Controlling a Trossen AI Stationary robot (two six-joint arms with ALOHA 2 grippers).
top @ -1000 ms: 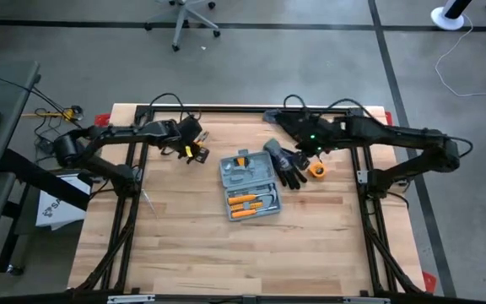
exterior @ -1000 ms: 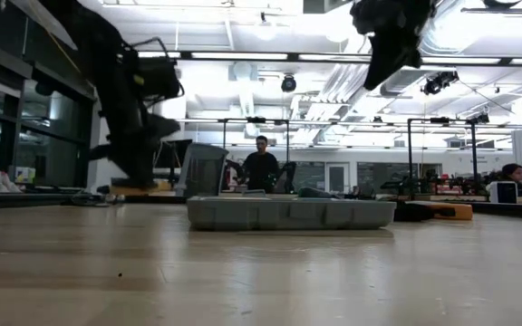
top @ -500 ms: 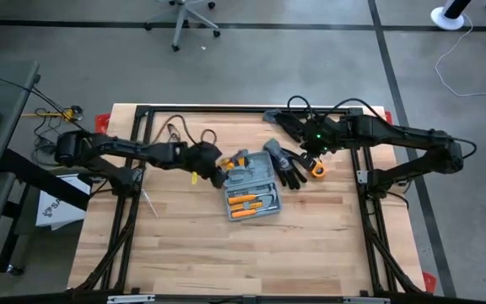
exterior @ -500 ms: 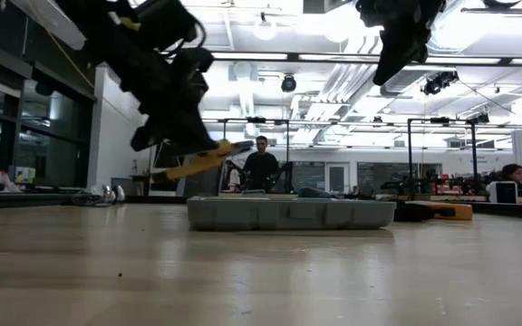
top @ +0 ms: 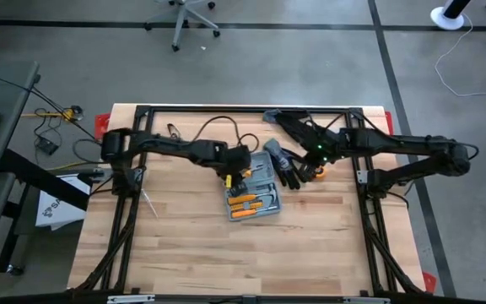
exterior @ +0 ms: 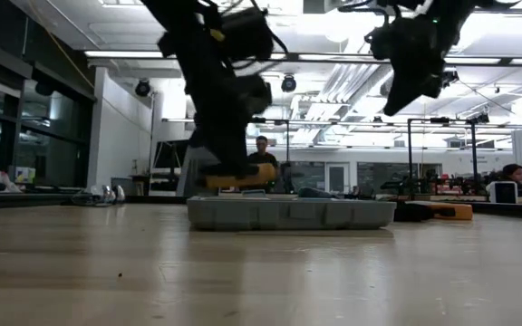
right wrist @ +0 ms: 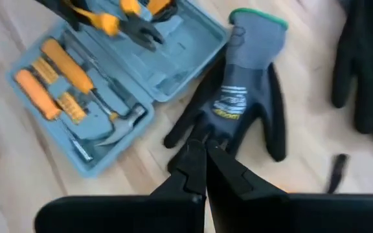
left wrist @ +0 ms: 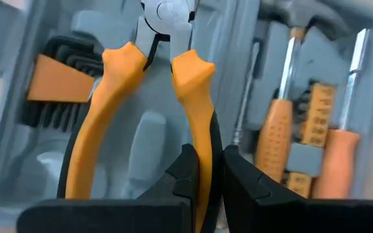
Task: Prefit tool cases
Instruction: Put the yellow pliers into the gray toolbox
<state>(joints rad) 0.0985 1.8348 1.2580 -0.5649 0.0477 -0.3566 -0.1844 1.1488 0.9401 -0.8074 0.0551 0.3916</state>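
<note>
The pale wooden counter [top: 226, 245] stands on a grey floor, an office chair [top: 188, 17] behind it; the low view shows a lit hall with a person [exterior: 261, 163] standing far off. The tool case [top: 250, 190] lies open at counter centre, orange-handled tools seated inside, a black-and-grey glove [right wrist: 245, 110] just beside it. The left claw [top: 236, 171], clamped on orange-handled pliers [left wrist: 151, 97], has travelled from the counter's left side to above the case. The right claw [right wrist: 206, 155], fingers together, hangs above the glove, barely shifted.

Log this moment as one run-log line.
left hand: shut on pliers, over open tool case | right hand: shut, empty, above glove
</note>
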